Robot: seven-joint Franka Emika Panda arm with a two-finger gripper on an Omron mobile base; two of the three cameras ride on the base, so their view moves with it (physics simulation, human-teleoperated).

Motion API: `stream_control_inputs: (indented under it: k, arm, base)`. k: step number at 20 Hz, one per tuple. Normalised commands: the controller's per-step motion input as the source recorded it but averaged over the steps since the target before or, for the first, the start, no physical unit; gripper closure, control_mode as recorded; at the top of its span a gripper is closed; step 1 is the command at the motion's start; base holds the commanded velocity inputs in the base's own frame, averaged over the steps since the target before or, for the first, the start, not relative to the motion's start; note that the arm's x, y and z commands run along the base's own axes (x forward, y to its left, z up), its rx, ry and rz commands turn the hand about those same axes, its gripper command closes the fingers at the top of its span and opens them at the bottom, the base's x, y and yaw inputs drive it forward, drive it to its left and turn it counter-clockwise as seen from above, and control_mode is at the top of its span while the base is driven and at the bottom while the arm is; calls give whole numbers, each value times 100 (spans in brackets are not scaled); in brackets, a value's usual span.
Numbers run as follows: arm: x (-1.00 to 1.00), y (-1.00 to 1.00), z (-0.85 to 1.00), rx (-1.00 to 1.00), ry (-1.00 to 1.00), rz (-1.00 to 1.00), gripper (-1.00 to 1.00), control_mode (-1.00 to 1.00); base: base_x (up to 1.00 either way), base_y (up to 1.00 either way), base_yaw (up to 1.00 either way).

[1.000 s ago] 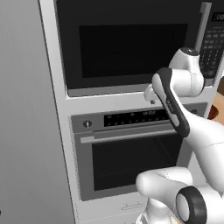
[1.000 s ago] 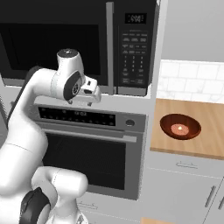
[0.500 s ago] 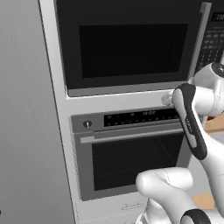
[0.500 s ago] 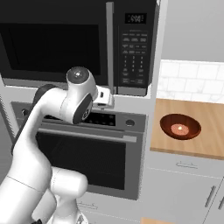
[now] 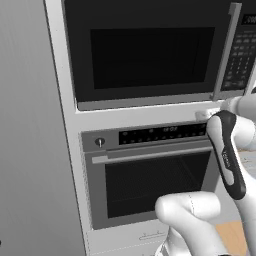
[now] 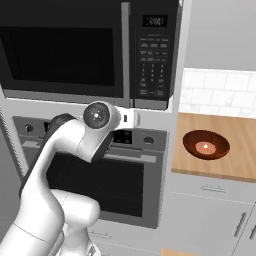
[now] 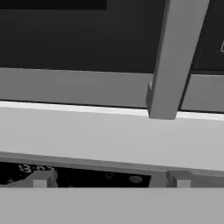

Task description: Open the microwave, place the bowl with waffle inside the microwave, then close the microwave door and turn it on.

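Opening step: the spread, empty hand point(image 7: 109, 179) sits just below the closed microwave door's point(image 5: 150, 55) handle point(image 7: 175, 57); next it likely must rise and grip it.

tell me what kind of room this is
A rendered home kitchen, by the look of it: a built-in black microwave sits above a silver wall oven, and beside them a wooden countertop with a white tile backsplash carries a reddish-brown bowl.
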Motion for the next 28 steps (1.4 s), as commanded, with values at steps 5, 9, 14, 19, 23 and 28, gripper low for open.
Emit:
stream_control_inputs:
  k: [5,9,14,19,23,28]
  arm:
    - [2,-7,42,0,-34,-1,-100,-100]
    - [0,-14,73,0,-34,-1,-100,-100]
    - [-1,-8,83,0,-32,0,-100,-100]
    - [2,-11,67,2,-17,-1,-100,-100]
    - [6,-22,55,6,-5,-1,-100,-100]
    - [13,-8,40,1,-7,0,-100,-100]
  base:
    - [0,0,0]
    - [0,0,0]
    - [0,0,0]
    - [0,0,0]
    - [0,0,0]
    - [0,0,0]
